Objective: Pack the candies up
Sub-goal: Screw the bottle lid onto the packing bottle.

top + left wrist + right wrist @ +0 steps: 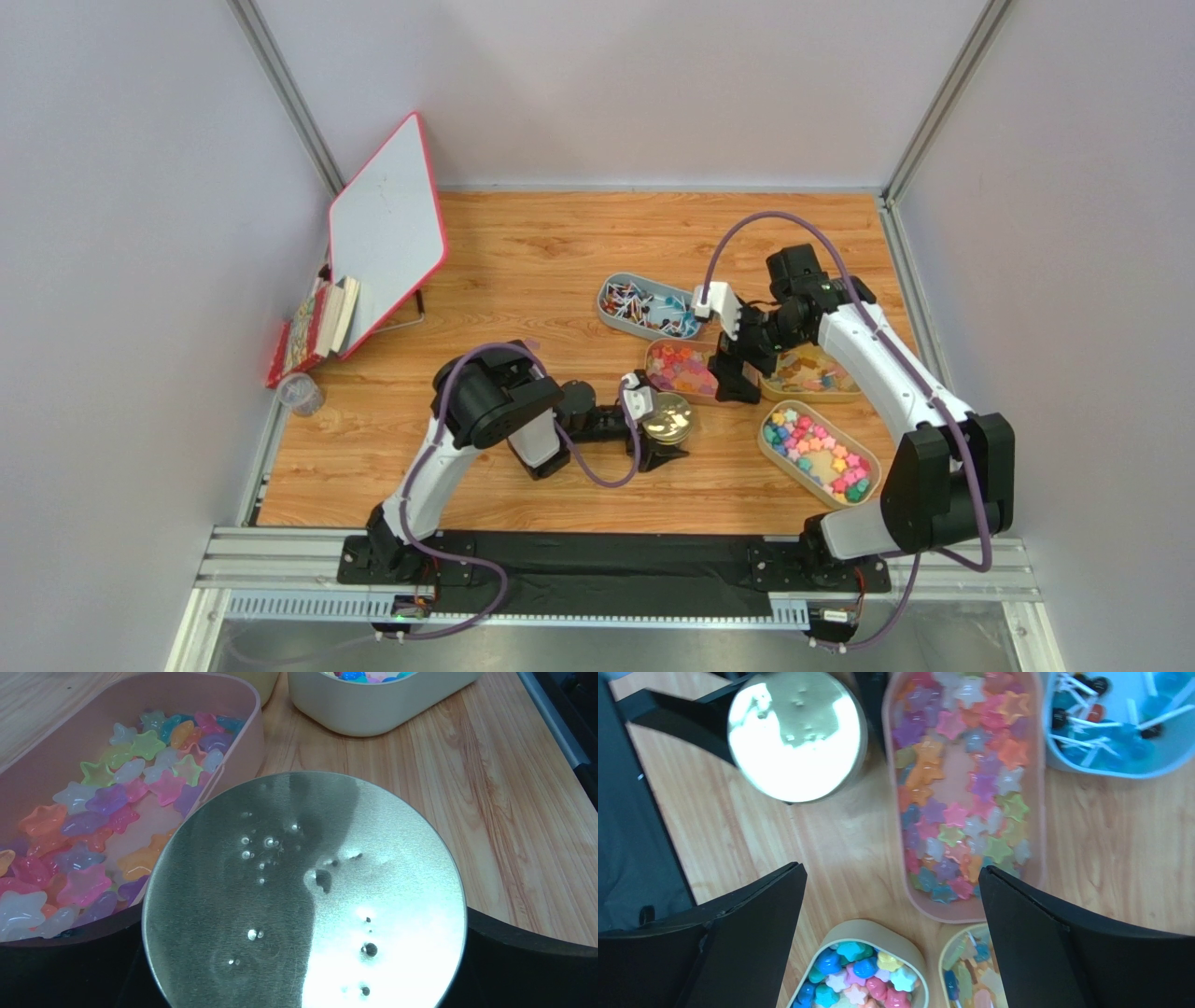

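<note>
Left gripper had a metal-lidded jar between its open fingers, just near of the pink tray. Right gripper hung above that tray, jaws spread wide. Star candies, mixed colours, lay inside the pink tray.

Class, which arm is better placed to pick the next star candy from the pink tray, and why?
Right. Its open gripper hangs over the star candies, fingers spread wide. The left gripper is open around the jar beside that tray.
</note>
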`<state>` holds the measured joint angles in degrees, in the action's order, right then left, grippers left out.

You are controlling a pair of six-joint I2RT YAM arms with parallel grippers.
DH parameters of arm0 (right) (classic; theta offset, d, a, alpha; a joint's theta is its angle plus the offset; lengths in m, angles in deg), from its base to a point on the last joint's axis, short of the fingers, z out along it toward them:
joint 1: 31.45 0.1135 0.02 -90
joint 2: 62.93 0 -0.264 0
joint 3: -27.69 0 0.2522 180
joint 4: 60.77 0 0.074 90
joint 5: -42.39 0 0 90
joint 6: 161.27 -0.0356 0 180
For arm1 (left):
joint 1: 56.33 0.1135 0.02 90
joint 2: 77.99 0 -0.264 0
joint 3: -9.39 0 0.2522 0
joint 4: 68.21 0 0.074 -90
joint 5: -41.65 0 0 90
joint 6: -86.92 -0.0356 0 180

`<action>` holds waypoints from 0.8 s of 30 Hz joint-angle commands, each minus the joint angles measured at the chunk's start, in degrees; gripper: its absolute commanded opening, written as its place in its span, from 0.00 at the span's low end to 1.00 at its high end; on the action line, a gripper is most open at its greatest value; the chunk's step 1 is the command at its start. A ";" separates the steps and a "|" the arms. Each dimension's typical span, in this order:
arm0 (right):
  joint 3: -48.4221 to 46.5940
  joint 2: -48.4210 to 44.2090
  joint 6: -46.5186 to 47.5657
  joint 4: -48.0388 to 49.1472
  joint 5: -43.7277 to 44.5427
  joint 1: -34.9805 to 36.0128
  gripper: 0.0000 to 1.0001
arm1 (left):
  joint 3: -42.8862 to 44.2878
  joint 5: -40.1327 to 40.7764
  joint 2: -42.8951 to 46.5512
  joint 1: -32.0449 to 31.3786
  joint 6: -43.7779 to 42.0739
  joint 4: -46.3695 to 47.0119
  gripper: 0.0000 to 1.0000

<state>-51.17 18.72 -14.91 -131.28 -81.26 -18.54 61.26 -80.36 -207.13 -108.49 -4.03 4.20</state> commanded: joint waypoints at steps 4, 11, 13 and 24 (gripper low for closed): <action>5.68 -2.02 22.37 -7.75 -11.96 1.85 1.00 | -0.58 1.69 -5.15 -0.40 -0.54 -9.88 0.93; 7.54 0.53 24.68 -2.75 -12.06 6.60 1.00 | 0.12 0.55 -5.51 -0.48 0.07 -12.78 0.51; 6.13 1.75 24.68 -2.31 -11.97 7.04 1.00 | 0.47 0.46 -5.68 -0.48 -0.10 -14.35 0.44; 2.00 6.77 24.41 1.11 -10.65 7.66 1.00 | 1.97 -0.33 -5.60 -0.84 -1.25 -19.99 0.23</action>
<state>-46.12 23.87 8.10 -133.27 -90.18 -11.57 65.23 -81.10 -208.20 -108.92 -3.62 1.14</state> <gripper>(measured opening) 0.998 0.891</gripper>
